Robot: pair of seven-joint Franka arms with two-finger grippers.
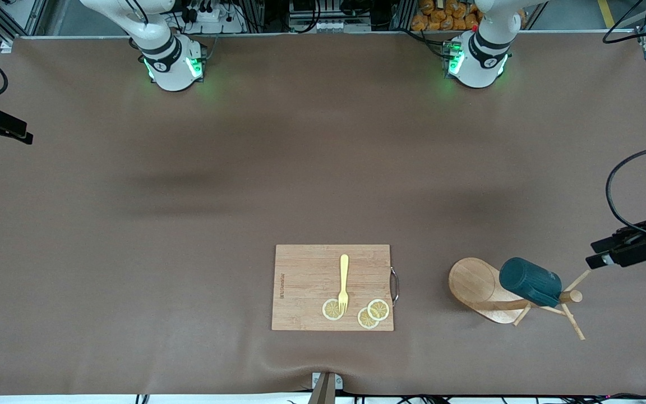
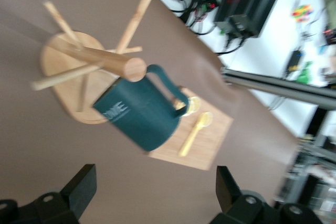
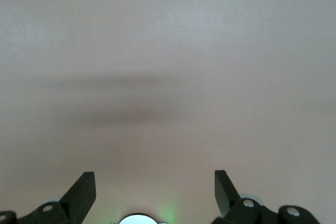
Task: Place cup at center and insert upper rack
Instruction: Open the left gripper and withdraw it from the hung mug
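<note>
hanging on a peg, the cup [image 1: 529,280] hides part of the upper rack [image 1: 483,289]; both tools spread apart.

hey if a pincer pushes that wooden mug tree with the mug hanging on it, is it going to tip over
Probably somewhat tippy: the mug tree stands on a flat oval base, which helps, but the cup hangs mouth-first high on a peg, adding weight up top. A push near the post's top would likely rock it; the cup might swing or slip off.
</note>
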